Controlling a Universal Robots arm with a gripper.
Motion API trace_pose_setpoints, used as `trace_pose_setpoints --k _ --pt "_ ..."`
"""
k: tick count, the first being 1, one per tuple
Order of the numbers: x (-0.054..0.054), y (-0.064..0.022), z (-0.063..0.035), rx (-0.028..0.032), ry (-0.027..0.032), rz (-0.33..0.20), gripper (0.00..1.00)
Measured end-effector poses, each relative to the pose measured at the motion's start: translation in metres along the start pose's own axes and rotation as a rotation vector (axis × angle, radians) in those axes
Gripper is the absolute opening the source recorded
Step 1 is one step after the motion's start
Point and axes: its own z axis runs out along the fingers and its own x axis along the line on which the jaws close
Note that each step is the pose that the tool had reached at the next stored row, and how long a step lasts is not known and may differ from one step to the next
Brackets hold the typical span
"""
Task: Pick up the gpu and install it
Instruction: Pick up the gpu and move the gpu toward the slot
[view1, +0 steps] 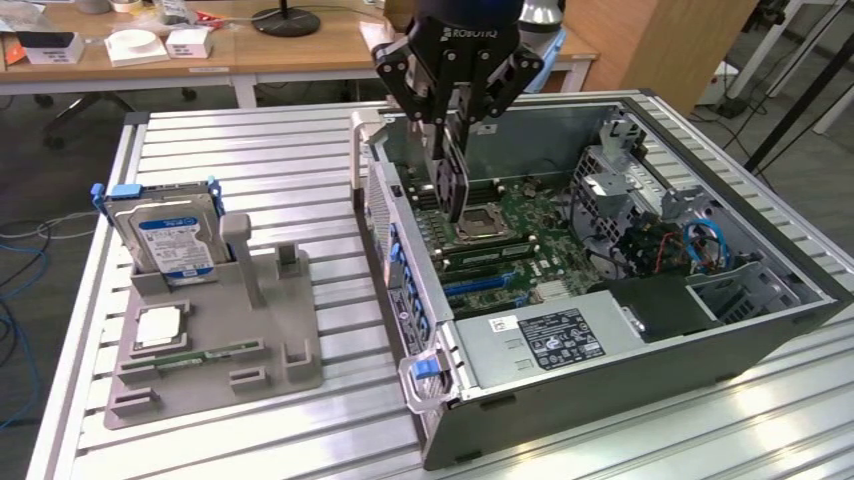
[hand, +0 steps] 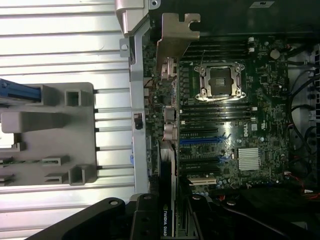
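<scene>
Black and thin, the gpu (view1: 454, 185) hangs edge-down in the claw (view1: 458, 125), which pinches narrow across its flat faces. It is above the green motherboard (view1: 534, 230) inside the open grey metal case (view1: 534, 130). Seating it well probably means keeping the card square to the blue slots (hand: 200, 141), with the stamped silver bracket (hand: 175, 42) against the case wall.

On the table (view1: 254, 150), the holder (view1: 274, 330) sits to the exterior view's left and the open computer case (view1: 601, 400) just beside it, to the exterior view's right. The hard drive (view1: 167, 235) stands upright at the holder's far end; the memory stick (view1: 207, 353) stands on its long edge nearer the camera. Above the case, the gripper (view1: 451, 125) clamps the gpu (view1: 451, 180), which hangs on edge over the motherboard (view1: 534, 245) inside.
</scene>
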Motion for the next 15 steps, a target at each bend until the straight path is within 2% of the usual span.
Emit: trace_pose_setpoints --k 15 --pt "-0.0046 0.0003 0.0001 0.0 0.0 0.0 0.26"
